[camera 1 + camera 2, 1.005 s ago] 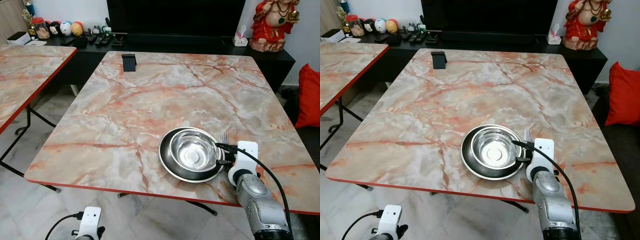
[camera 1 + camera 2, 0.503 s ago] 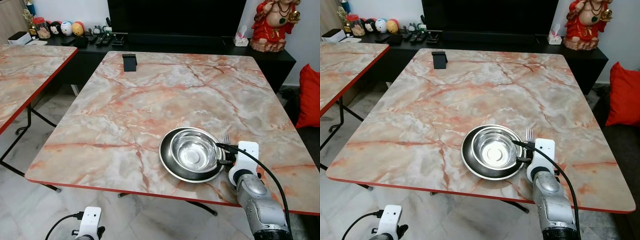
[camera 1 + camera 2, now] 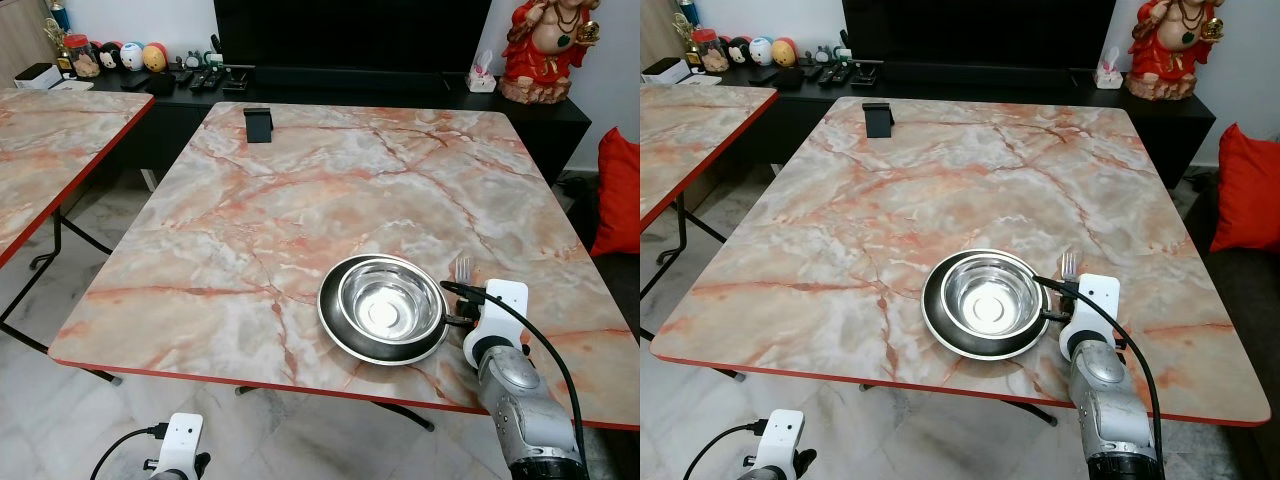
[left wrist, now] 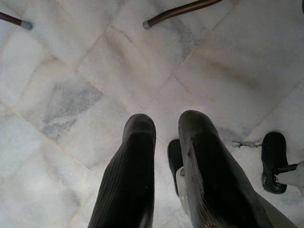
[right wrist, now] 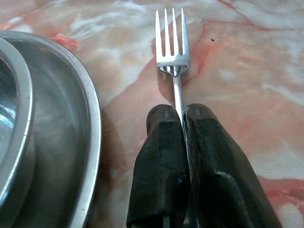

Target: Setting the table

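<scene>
Steel four-tined fork (image 5: 173, 56) pinched in right end effector (image 5: 183, 118).

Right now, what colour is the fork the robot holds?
Shiny silver metal, the fork shows best in the right wrist view.

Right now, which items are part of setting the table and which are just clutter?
Job items: fork pinched in the right gripper; steel bowl; plate under it; marble table.

Clutter: black stand at the table's far edge; red figurine; remotes; red cushion; second table.
</scene>
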Controlling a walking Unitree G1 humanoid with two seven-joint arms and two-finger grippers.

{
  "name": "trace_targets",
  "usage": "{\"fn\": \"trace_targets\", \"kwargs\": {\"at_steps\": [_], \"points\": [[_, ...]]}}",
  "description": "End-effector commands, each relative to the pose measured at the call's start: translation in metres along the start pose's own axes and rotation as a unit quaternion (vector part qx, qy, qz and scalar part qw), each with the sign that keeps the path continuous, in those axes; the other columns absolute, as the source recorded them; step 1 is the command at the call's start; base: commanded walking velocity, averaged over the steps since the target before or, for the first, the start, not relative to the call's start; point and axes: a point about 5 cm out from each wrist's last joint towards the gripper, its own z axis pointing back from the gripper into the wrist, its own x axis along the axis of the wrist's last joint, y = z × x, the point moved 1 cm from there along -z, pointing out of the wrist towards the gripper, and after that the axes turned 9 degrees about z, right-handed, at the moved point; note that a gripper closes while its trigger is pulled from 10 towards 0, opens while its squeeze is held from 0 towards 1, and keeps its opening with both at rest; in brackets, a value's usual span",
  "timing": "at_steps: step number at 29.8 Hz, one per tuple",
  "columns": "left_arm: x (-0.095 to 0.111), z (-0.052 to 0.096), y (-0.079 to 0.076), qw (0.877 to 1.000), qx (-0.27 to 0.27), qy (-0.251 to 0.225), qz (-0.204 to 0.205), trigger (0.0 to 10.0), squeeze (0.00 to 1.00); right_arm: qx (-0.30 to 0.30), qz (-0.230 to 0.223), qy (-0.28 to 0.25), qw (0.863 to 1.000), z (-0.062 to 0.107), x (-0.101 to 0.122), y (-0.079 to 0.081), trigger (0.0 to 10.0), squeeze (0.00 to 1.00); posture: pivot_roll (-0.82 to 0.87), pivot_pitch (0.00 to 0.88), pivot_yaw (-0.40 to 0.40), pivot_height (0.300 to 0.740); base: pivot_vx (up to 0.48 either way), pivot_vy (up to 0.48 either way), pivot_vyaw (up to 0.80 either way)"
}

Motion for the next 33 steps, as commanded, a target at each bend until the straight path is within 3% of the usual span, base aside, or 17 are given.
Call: {"fn": "trace_targets", "kwargs": {"at_steps": [1,13,33], "points": [[-0.003,0.000,0.001,1.000,-0.001,0.009,-0.004,10.0,0.00,0.008,0.002,-0.008,1.000,-0.002,0.004,0.000,10.0,0.00,-0.02,0.000,0.000,0.740,0.000,0.000,0.00],[-0.003,0.000,0.001,1.000,-0.004,0.010,-0.003,10.0,0.00,0.004,0.031,-0.002,1.000,-0.002,0.000,-0.010,10.0,0.00,-0.02,0.000,0.000,0.740,0.000,0.000,0.00],[-0.003,0.000,0.001,1.000,-0.005,0.010,-0.004,10.0,0.00,0.017,0.025,0.011,0.999,-0.002,-0.007,0.001,10.0,0.00,-0.02,0.000,0.001,0.740,0.000,0.000,0.00]]}}
